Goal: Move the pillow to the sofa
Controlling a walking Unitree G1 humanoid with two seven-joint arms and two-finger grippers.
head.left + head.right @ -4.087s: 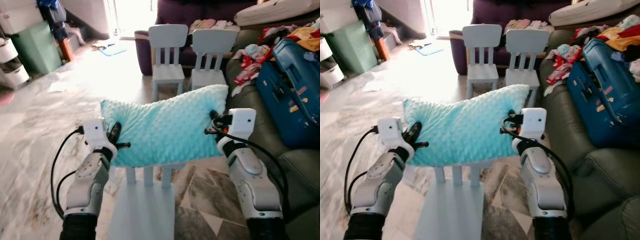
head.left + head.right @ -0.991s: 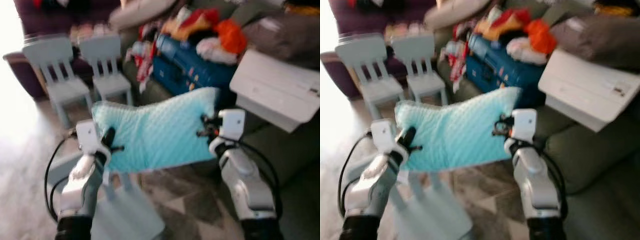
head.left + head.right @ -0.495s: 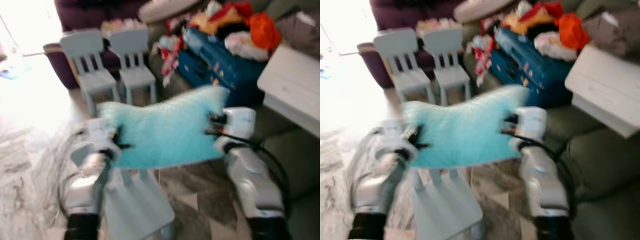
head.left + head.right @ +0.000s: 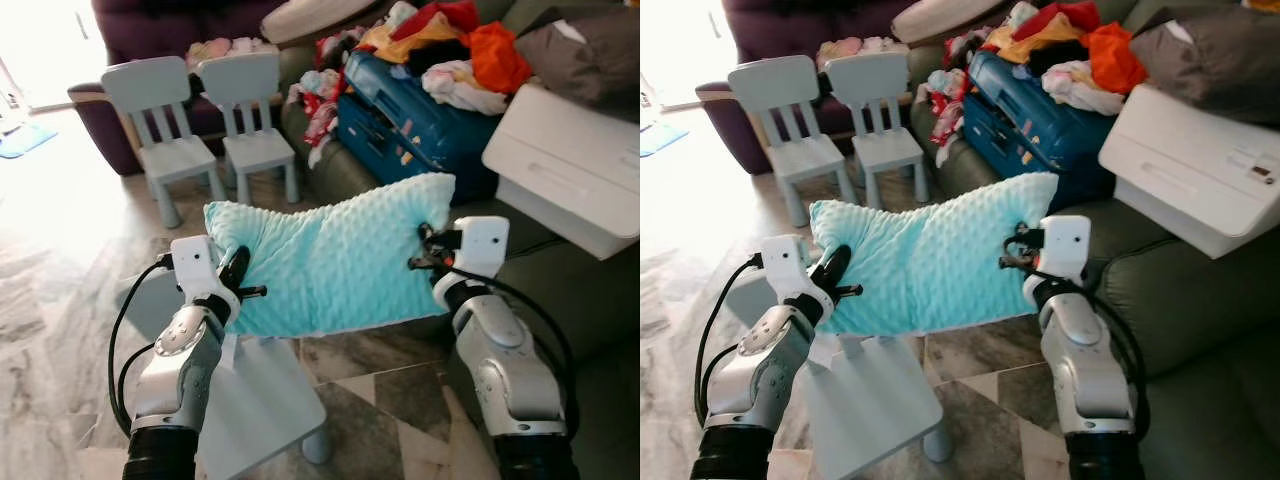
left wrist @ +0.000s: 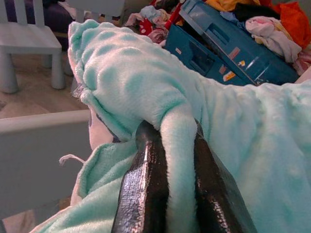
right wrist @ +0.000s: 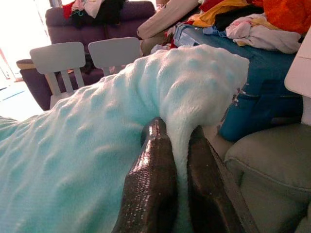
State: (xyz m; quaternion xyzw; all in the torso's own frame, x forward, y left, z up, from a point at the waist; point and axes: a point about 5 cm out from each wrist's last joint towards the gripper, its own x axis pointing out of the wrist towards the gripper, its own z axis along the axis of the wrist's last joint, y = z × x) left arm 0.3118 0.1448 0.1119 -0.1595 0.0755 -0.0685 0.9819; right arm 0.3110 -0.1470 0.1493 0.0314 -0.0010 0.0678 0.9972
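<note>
The green sofa (image 4: 585,290) is lying just right of the right gripper (image 4: 428,250), piled with a blue suitcase (image 4: 420,120). The mint pillow (image 4: 330,265) is hanging stretched between both grippers, the left gripper (image 4: 236,272) and the right each pinching one end, above a pale chair (image 4: 255,395).

Both silver arms reach forward and up from the robot's body, elbows bent, forearms nearly parallel, black cables looping beside each. The left gripper (image 4: 236,272) pinches the left edge of the bumpy mint-green plush pillow (image 4: 330,262), its two long black fingers (image 5: 146,189) clamped tight on a fold of fabric. The right gripper (image 4: 424,248) clamps the pillow's right edge the same way, its fingers (image 6: 150,184) squeezing a fold, slightly higher than the left.
</note>
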